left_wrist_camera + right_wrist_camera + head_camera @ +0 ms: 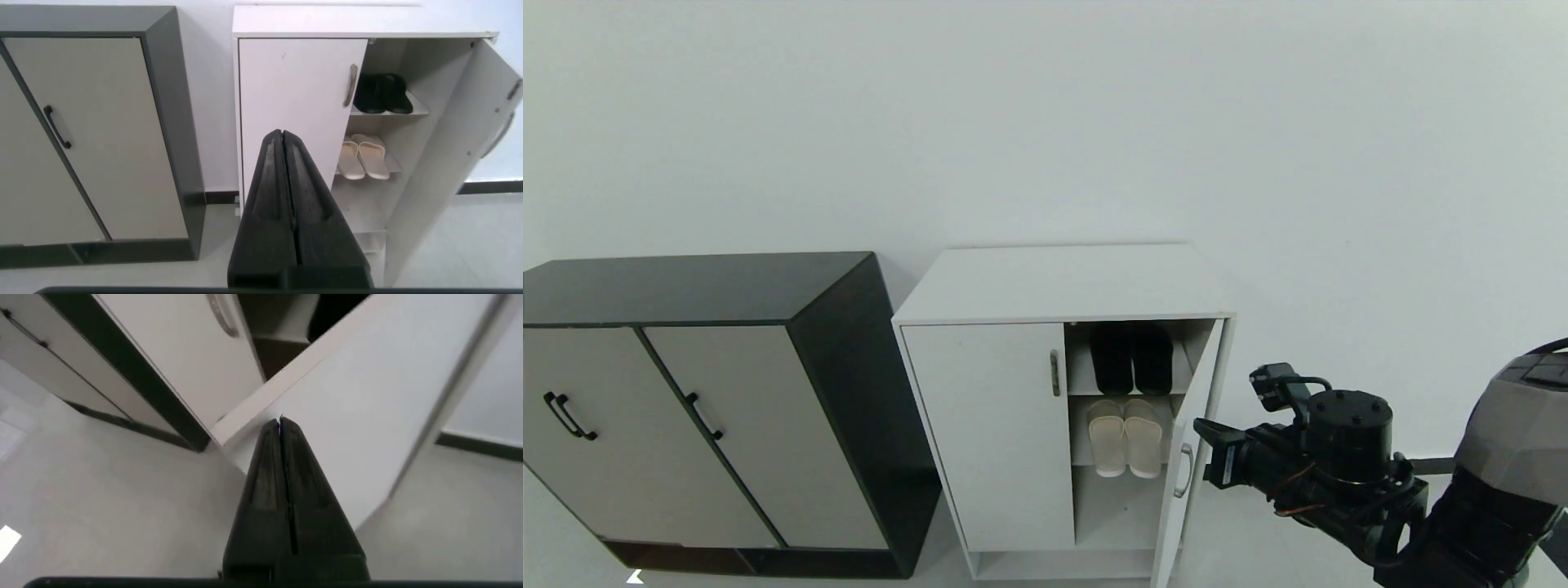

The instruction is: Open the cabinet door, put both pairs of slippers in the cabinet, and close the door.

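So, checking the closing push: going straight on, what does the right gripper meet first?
The right gripper would likely meet the open cabinet door first, on its outer face.

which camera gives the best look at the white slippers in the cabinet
The head view: the white slippers lie side by side inside the cabinet, in plain sight past the open door. The left wrist view shows them too, farther off and at a slant. The right wrist view faces the door's panel instead.

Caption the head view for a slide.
Black slippers and white slippers shelved in white cabinet; shut right gripper at its open door.
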{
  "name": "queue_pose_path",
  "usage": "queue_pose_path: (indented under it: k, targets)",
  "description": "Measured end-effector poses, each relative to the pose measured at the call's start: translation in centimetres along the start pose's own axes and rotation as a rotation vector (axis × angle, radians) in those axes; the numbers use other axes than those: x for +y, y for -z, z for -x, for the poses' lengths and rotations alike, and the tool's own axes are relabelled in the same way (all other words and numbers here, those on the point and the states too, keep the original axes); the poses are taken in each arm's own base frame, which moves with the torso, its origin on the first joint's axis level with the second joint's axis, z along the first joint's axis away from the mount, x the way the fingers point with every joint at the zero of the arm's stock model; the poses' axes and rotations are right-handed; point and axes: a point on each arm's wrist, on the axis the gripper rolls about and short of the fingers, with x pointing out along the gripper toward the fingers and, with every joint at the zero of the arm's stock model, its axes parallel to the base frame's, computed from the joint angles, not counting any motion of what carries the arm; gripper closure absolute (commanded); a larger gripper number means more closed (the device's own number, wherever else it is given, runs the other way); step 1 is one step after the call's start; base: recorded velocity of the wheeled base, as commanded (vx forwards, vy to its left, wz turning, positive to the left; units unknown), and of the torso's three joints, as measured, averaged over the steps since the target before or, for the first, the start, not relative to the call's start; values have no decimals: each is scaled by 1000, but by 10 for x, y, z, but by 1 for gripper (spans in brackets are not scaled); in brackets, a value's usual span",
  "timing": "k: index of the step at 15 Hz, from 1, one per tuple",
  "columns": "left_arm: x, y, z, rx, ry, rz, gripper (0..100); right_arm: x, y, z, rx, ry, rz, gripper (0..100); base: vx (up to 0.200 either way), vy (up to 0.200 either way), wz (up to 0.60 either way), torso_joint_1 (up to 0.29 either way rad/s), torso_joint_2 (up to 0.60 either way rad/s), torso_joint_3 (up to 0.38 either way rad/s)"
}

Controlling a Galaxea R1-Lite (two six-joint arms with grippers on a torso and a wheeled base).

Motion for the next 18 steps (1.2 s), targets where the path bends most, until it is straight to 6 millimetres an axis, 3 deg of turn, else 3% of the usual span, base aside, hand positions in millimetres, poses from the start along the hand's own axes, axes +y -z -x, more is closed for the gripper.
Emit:
queue_pose_path:
  k: [5, 8, 12, 18]
  targets:
    - [0, 0, 0, 0, -1, 0, 100, -1, 15, 7, 32, -5, 30, 100, 0, 0, 0, 0, 0, 0]
    - [0, 0, 0, 0, 0, -1, 100, -5, 23, 4, 36, 0, 67, 100, 200, 0, 0, -4, 1, 2]
    - [0, 0, 0, 0, 0, -1, 100, -10, 37, -4, 43, 2, 81, 100, 0, 0, 0, 0, 0, 0]
    - [0, 0, 0, 0, 0, -3, 100, -9, 38, -31, 35, -1, 82, 100, 0, 0, 0, 0, 0, 0]
